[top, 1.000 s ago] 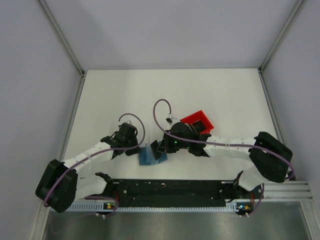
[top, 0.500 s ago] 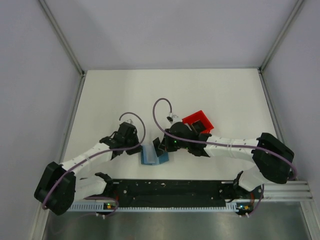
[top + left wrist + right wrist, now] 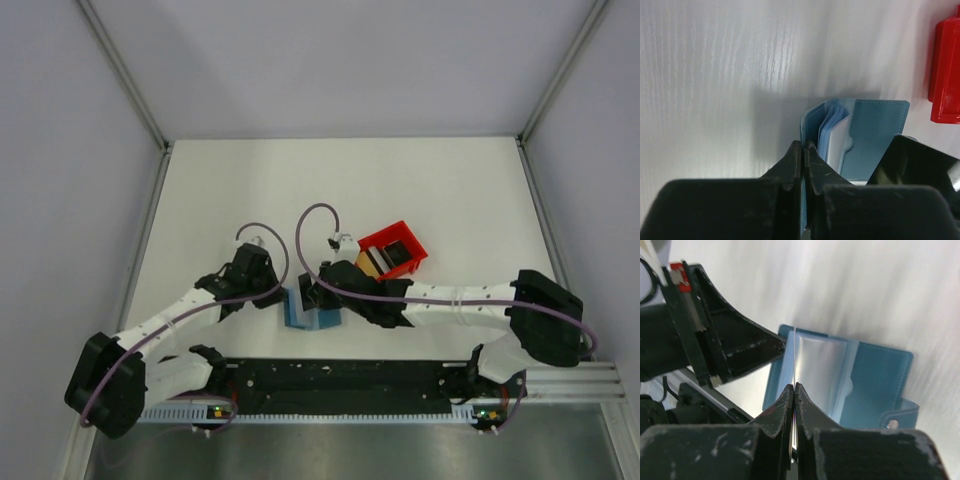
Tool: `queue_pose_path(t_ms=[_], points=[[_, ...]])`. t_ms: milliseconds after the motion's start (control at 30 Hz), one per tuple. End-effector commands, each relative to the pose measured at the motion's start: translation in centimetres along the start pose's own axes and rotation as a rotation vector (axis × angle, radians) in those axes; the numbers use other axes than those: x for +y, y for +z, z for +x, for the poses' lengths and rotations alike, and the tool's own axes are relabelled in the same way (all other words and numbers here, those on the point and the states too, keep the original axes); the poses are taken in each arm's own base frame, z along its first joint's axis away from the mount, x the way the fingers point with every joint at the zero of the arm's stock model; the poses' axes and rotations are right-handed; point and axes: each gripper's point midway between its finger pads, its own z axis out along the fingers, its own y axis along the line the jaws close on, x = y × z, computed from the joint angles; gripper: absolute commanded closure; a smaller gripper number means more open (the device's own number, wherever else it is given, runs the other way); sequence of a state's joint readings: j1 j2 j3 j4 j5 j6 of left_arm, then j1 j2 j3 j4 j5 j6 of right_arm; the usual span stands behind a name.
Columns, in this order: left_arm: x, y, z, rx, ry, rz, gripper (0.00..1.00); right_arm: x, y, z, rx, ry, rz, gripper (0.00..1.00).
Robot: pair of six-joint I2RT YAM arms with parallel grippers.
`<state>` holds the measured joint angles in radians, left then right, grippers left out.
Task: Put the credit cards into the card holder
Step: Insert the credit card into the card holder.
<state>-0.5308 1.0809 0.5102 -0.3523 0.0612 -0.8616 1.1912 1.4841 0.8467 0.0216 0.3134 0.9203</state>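
Now | red bin [image 3: 946, 70] near card holder [image 3: 875, 135] | left pincer [image 3: 803, 147] pinching its cover

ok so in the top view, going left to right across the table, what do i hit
left gripper → card holder → red bin
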Motion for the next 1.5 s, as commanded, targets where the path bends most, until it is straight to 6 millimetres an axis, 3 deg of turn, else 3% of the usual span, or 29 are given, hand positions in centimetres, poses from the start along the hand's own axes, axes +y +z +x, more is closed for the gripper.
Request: queue_pose_path(t_ms=[0,500,800,1267,1467], points=[[-1.2,-0.6,-0.5,-0.021,-0.012,0.045,1.00,3.6,0.1,-3.0,-0.127,0.044,-0.045,1.00],[-1.3,-0.7,-0.5,-0.023,-0.019,0.054,1.00,3.6,1.8,-0.3,-0.046,0.037,-0.013,1.00],[-1.4,-0.7,-0.5,-0.022,-0.022,0.058,1.00,2.9,2.0,0.2,-0.034,0.027,0.021,1.00],[-0.3,-0.1,-0.3,-0.025,0.005,0.018,1.00,-1.2,0.1,-0.1,-0.043,-0.055,0.180,1.00],[0.8,0.6,0.0,-0.024,0.019,-0.013,1.00,-2.7,0.5,1.3,0.083,-0.045,0.122,1.00]])
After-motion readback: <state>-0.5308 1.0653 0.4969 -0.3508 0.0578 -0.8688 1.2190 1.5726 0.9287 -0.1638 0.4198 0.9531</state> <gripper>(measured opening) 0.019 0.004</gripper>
